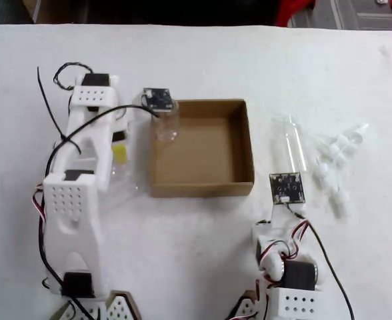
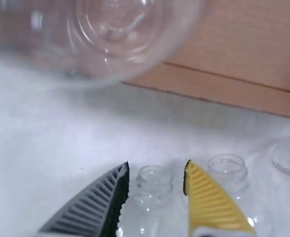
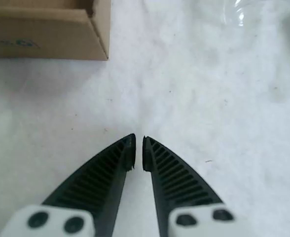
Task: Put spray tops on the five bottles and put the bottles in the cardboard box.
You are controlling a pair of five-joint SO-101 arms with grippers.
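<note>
My left gripper [image 2: 156, 180] is open, its grey and yellow fingers flanking the neck of a clear bottle [image 2: 154, 186] lying on the table, with small gaps on both sides. A second capless bottle neck [image 2: 227, 171] lies just beside it. Another clear bottle [image 1: 166, 123] stands at the back left corner of the cardboard box [image 1: 239, 143]; I cannot tell whether it is inside. Right of the box lies one more clear bottle [image 1: 293, 147], with several white spray tops [image 1: 339, 163] beyond it. My right gripper [image 3: 138, 150] is shut, holding nothing, low over bare table near the box's corner [image 3: 99, 29].
The left arm's white body [image 1: 76, 193] and black cables [image 1: 56, 127] fill the table's left side. The right arm's base [image 1: 289, 293] sits at the front edge. Bare white table lies in front of the box and along the back.
</note>
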